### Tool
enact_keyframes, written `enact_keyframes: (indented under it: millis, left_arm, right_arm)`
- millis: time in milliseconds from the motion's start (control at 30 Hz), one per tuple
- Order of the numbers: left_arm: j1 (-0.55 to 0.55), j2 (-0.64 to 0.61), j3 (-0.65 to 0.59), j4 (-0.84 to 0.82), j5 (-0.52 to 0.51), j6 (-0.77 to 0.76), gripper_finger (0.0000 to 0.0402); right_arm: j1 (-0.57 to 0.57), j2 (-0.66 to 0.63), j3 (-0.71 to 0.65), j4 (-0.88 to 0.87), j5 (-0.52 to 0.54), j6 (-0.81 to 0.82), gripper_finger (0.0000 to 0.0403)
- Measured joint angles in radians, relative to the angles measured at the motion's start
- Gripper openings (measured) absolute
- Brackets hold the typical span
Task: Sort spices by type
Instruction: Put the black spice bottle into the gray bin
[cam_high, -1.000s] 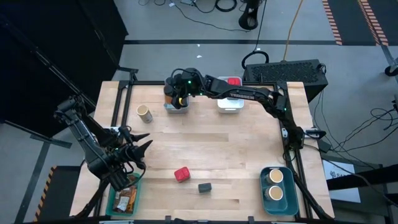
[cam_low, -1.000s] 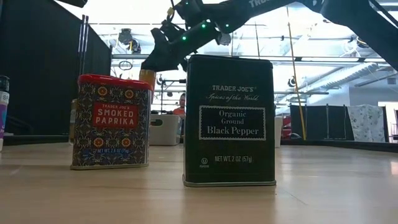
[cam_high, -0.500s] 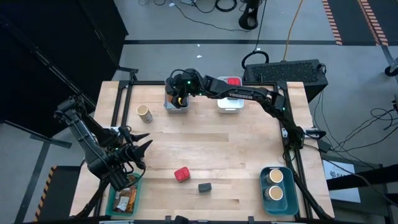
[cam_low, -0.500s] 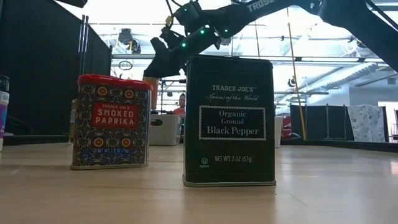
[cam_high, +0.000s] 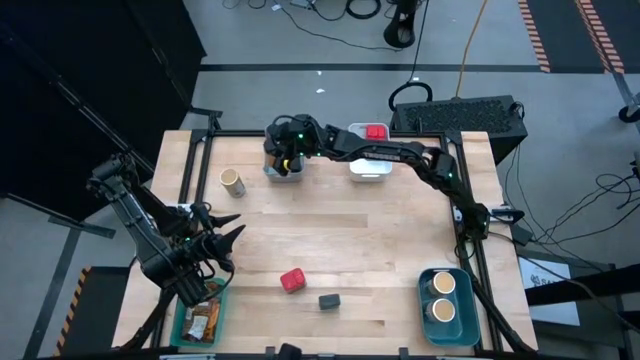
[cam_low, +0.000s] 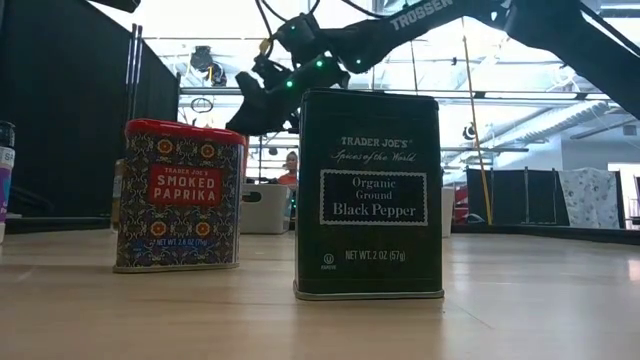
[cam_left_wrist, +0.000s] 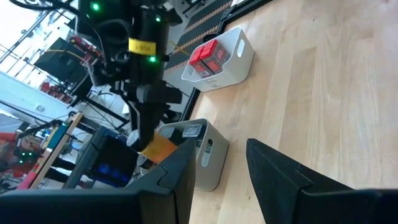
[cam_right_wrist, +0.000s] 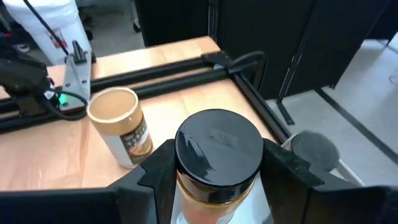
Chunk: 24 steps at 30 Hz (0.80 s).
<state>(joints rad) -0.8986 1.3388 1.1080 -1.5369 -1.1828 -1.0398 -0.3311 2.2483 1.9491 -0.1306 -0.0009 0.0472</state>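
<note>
The wooden table (cam_high: 350, 240) carries four bins at its edges. The right arm reaches across the far side, its gripper (cam_high: 288, 155) hanging over the grey bin (cam_high: 283, 172). Its fingers (cam_right_wrist: 155, 168) are closed about a black-lidded jar (cam_right_wrist: 217, 158) with orange contents, held above the bin; the left wrist view shows the jar just over the bin's rim. The left arm waits at the table's near left, its gripper (cam_high: 228, 245) above bare wood beside the teal bin (cam_high: 200, 315); its fingers (cam_left_wrist: 273, 171) stand partly apart with nothing between them.

The white bin (cam_high: 370, 165) at the far edge holds red tins (cam_left_wrist: 210, 56). The blue bin (cam_high: 445, 300) at the near right holds two tan-topped jars (cam_high: 442, 297). The teal bin holds brown-orange packets (cam_high: 200, 322).

Loose on the table, a tan-topped jar (cam_high: 233, 182) stands near the grey bin. A red paprika tin (cam_low: 180, 195) and a dark pepper tin (cam_low: 368, 195) stand near each other, close to the near edge, upright and apart.
</note>
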Motion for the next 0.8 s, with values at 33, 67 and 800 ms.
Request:
enact_keyframes:
  millis: [33,67,800]
  left_arm:
    - [0.000,0.000,0.000,0.000,0.000,0.000,0.0144]
    - [0.000,0.000,0.000,0.000,0.000,0.000,0.0144]
    - [0.002,0.000,0.000,0.000,-0.002,0.000,0.0144]
  right_arm:
    - [-0.002,0.002,0.000,-0.005,0.000,0.006,0.0169]
    - [-0.003,0.002,-0.002,-0.007,0.000,0.010,0.0169]
    - [-0.015,0.100,-0.001,0.055,0.030,0.020,0.0181]
